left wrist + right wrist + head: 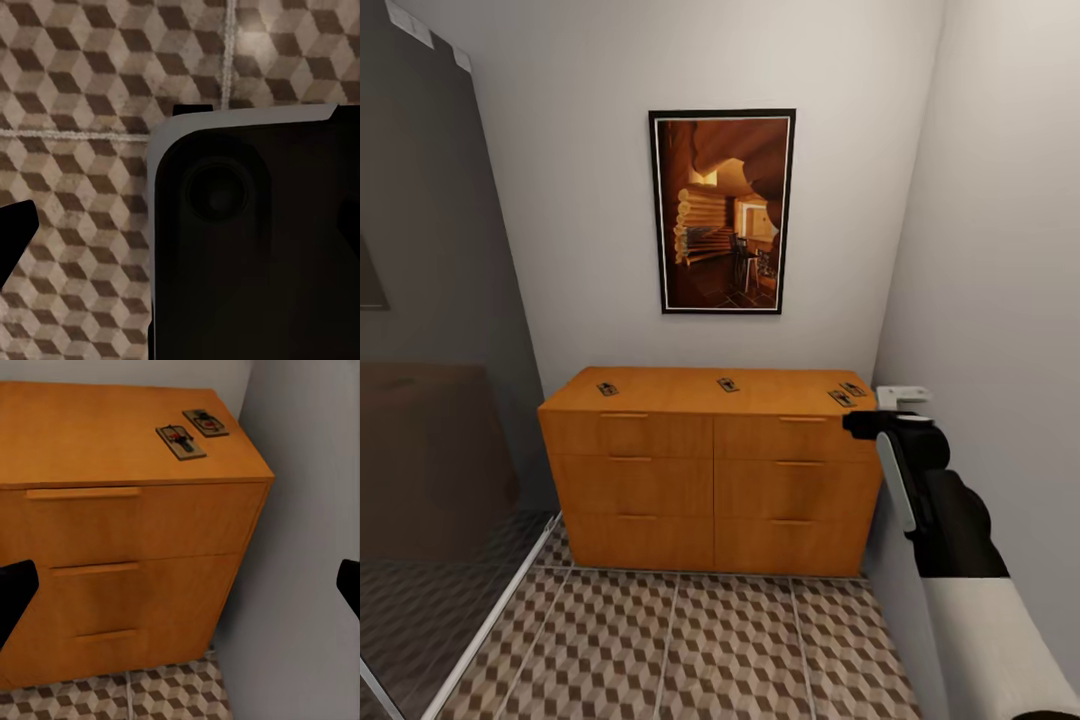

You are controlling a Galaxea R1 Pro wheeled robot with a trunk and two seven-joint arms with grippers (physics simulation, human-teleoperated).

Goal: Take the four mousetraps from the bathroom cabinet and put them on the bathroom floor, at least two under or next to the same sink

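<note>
Four small mousetraps lie flat on top of the orange wooden cabinet [712, 470] against the back wall: one [607, 389] near its left end, one [728, 384] in the middle, and two [847, 393] close together at its right end by the side wall. The right end effector [180, 585] is up in front of the cabinet's right end with its fingers wide apart, holding nothing. The left end effector [15, 240] hangs over the cube-pattern floor [82, 67], and I cannot tell if it is apart or together.

We see four flat mousetraps on the orange cabinet [710, 480] top: one far left [607, 389], one centre [728, 384], two close together at right [841, 398] [853, 389].
</note>
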